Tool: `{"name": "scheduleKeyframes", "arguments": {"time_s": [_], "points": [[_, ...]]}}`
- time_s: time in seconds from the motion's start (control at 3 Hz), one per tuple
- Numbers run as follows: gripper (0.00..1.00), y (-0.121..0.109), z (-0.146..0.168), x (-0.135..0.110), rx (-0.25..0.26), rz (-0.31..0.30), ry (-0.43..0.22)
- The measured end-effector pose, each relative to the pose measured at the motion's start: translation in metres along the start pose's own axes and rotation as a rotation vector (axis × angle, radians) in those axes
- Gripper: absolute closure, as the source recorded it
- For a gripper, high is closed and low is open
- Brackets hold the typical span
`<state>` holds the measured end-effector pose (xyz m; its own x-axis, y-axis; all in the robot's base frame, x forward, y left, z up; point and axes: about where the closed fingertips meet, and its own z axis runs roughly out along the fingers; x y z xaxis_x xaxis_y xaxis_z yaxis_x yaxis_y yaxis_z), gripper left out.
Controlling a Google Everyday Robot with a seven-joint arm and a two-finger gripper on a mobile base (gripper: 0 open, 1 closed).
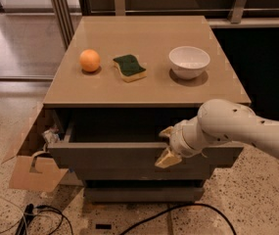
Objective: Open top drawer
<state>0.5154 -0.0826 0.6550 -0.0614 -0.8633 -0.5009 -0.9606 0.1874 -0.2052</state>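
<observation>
The top drawer [109,155] is a wide dark grey front, pulled partly out from under the tan cabinet top [144,89]; its dark interior shows behind the front's upper edge. My gripper [167,145] is at the drawer front, right of centre. One pale finger sits above the front's top edge and the other hangs in front of it, so the fingers straddle the edge. My white arm reaches in from the right.
An orange [89,60], a green and yellow sponge [129,67] and a white bowl [189,61] lie on the cabinet top. A cardboard box [31,168] stands at the lower left. Black cables [178,212] run on the speckled floor. Lower drawer fronts [139,192] sit below.
</observation>
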Motion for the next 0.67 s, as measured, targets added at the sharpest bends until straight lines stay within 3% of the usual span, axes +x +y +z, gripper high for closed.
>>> {"name": "scheduleKeyframes", "arguments": {"time_s": [0.33,0.67], "points": [[0.61,0.020,-0.014,-0.002,-0.012,-0.016,-0.002],[0.92,0.049,-0.038,-0.002,-0.013,-0.033,-0.013]]}}
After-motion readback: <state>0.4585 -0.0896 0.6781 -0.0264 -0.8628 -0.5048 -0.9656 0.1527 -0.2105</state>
